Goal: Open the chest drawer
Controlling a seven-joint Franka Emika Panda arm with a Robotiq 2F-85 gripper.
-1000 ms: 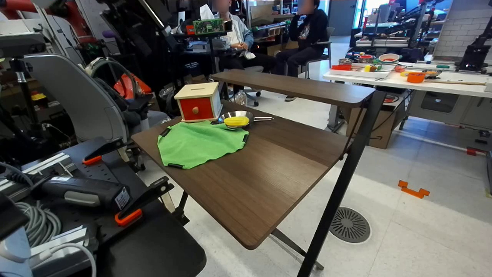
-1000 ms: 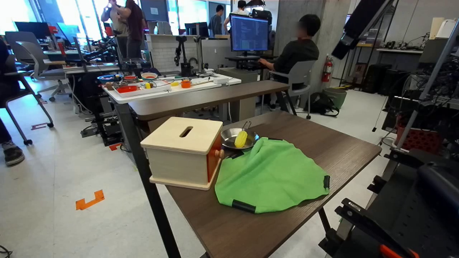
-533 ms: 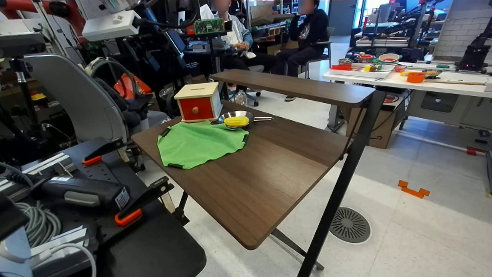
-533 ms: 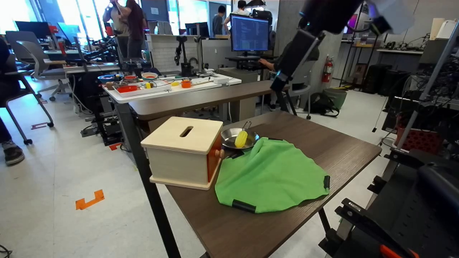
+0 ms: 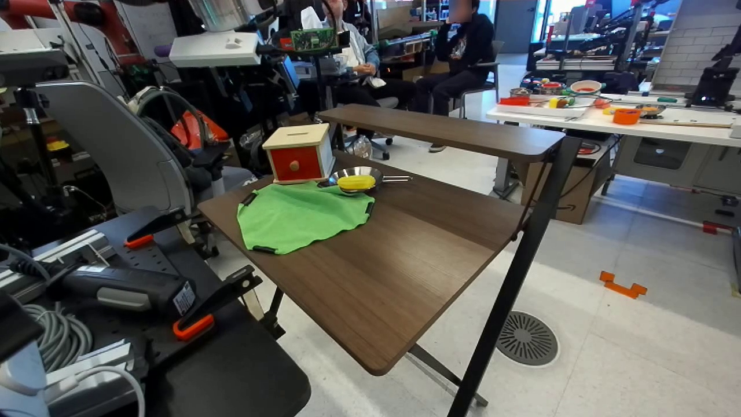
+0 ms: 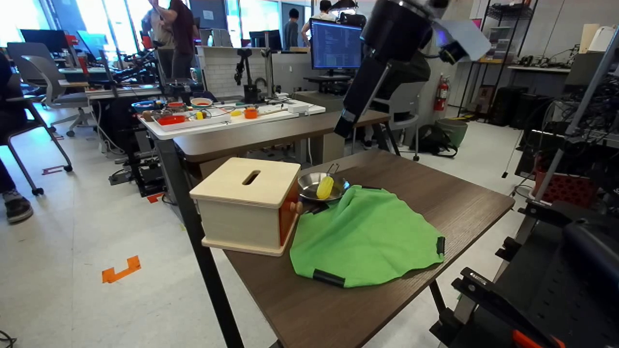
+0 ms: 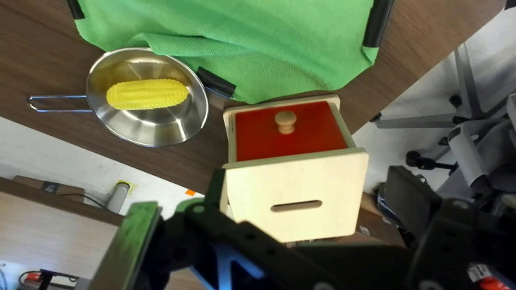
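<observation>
The chest drawer (image 5: pixel 296 164) is a pale wooden box with a slotted top and a red front with a round wooden knob (image 7: pixel 286 122). It stands upright on the brown table, also seen in an exterior view (image 6: pixel 244 217). Its red front (image 7: pixel 282 141) looks shut and faces the green cloth. My gripper (image 7: pixel 312 189) is open and empty; its two fingers stand wide apart in the wrist view, with the chest's top seen between them. In an exterior view the dark gripper (image 6: pixel 344 126) hangs in the air above the table, apart from the chest.
A green cloth (image 6: pixel 367 237) lies in front of the chest. A metal pan (image 6: pixel 309 181) with yellow corn (image 6: pixel 325 187) stands beside the chest, its rim touching the cloth. A raised shelf (image 5: pixel 440 128) runs along the table (image 5: pixel 393 278) behind them.
The arm has come down and across toward the chest, entering farther into both exterior views. The chest, pan, corn and cloth have not moved.
</observation>
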